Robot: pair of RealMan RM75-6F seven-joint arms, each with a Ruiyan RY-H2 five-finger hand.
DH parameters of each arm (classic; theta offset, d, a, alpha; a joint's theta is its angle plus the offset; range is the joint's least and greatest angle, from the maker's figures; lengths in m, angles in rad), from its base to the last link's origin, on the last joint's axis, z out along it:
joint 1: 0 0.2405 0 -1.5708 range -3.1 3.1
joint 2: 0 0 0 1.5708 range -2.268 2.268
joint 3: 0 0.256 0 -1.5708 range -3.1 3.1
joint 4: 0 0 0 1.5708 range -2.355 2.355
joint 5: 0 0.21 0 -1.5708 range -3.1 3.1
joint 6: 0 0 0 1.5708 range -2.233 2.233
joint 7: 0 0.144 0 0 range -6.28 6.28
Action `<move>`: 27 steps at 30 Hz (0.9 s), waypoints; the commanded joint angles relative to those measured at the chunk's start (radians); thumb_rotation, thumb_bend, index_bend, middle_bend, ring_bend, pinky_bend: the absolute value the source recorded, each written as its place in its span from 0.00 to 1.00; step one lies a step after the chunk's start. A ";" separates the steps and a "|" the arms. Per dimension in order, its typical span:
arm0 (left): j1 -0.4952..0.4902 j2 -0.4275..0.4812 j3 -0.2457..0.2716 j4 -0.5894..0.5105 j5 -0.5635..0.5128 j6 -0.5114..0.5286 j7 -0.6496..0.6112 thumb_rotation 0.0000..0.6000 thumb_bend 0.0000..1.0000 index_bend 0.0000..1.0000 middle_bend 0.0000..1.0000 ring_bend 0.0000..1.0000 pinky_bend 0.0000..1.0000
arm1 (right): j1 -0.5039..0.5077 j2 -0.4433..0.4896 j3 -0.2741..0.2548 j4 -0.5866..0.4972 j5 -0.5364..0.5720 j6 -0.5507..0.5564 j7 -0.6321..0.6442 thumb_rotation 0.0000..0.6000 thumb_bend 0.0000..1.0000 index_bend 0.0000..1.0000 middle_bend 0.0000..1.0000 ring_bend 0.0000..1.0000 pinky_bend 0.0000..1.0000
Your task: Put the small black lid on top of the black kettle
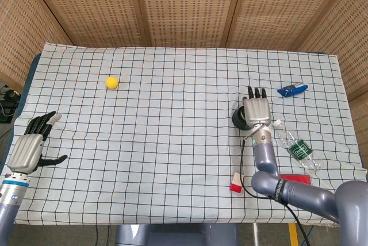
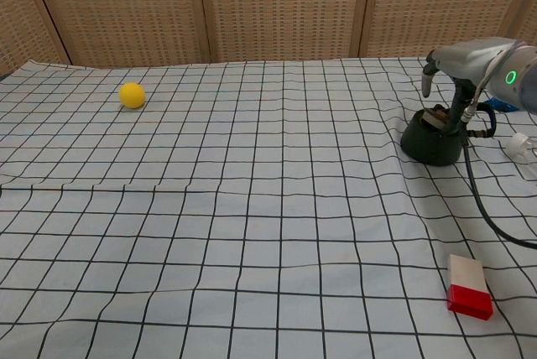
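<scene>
Right hand point(image 1: 255, 110) hovers directly over the squat black kettle point(image 2: 432, 141), back of hand up in head view, dark fingertips pointing toward far edge of the table point(image 1: 172, 142). In chest view its fingers point(image 2: 426, 84) hang down w/ the small black lid point(image 2: 435, 116) sitting at the kettle's top opening; can't tell whether fingers are pinching the lid or have let go of it. Kettle stands on right half of table, upright.

Left hand point(image 1: 27, 145) is well apart, at near-left table edge, fingers spread, holding nothing.

Table is covered w/ a white cloth printed in a black grid, slightly wrinkled, esp. around kettle and along near side. On it: small yellow ball point(image 1: 111, 82) far-left; blue wrapped object point(image 1: 292, 89) near far-right; clear plastic bottle w/ green label point(image 1: 297, 148) lying on its side just right of the right arm; red-and-white block point(image 2: 468, 287) near front edge; flat red item point(image 1: 295, 178) by right forearm, partly hidden.

Behind table: tan woven/perforated panels w/ wooden frames, angled in on both sides.
</scene>
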 commanded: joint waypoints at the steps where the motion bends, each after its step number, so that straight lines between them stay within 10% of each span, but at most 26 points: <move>1: 0.000 0.001 0.000 -0.001 0.000 0.000 0.001 1.00 0.01 0.01 0.00 0.00 0.00 | 0.001 0.000 0.001 -0.004 -0.003 0.003 0.000 1.00 0.29 0.30 0.03 0.00 0.00; 11: 0.001 0.005 0.001 -0.003 0.003 -0.001 -0.008 1.00 0.01 0.02 0.00 0.00 0.00 | -0.013 0.018 -0.006 -0.076 -0.032 0.048 -0.002 1.00 0.28 0.25 0.02 0.00 0.00; 27: 0.009 0.017 0.009 -0.015 0.030 0.014 -0.026 1.00 0.01 0.02 0.00 0.00 0.00 | -0.063 0.038 -0.045 -0.178 -0.070 0.111 0.004 1.00 0.54 0.32 0.00 0.00 0.00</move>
